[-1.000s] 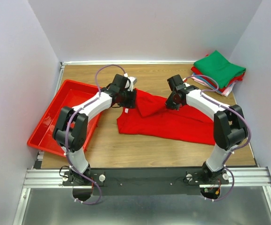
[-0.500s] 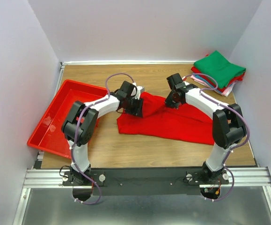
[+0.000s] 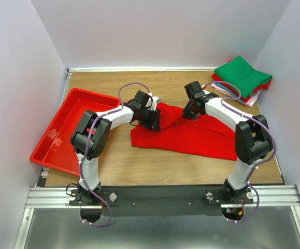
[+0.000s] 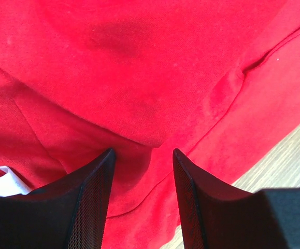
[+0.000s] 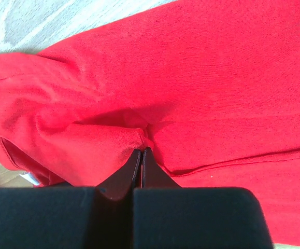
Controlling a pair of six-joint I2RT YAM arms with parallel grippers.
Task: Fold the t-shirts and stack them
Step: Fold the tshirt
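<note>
A bright red t-shirt (image 3: 191, 136) lies partly folded across the middle of the table. My left gripper (image 3: 153, 121) hovers over its left end. In the left wrist view this gripper (image 4: 142, 155) is open, its fingers apart above a fold of the red t-shirt (image 4: 155, 78), with a white neck tag (image 4: 3, 181) at the lower left. My right gripper (image 3: 190, 112) is at the shirt's back edge. In the right wrist view it (image 5: 141, 151) is shut, pinching a bunched fold of the red t-shirt (image 5: 103, 145). Folded t-shirts (image 3: 242, 77), green on top, are stacked at the back right.
A red plastic tray (image 3: 45, 147) sits at the left side of the table, tilted against the wall. Bare wood (image 3: 165, 166) runs between the shirt and the arm bases. White walls close in the table on three sides.
My left arm has swung right and forward, bringing its open gripper from the shirt's back left corner onto its left end. The right gripper has barely moved and keeps its pinch.
</note>
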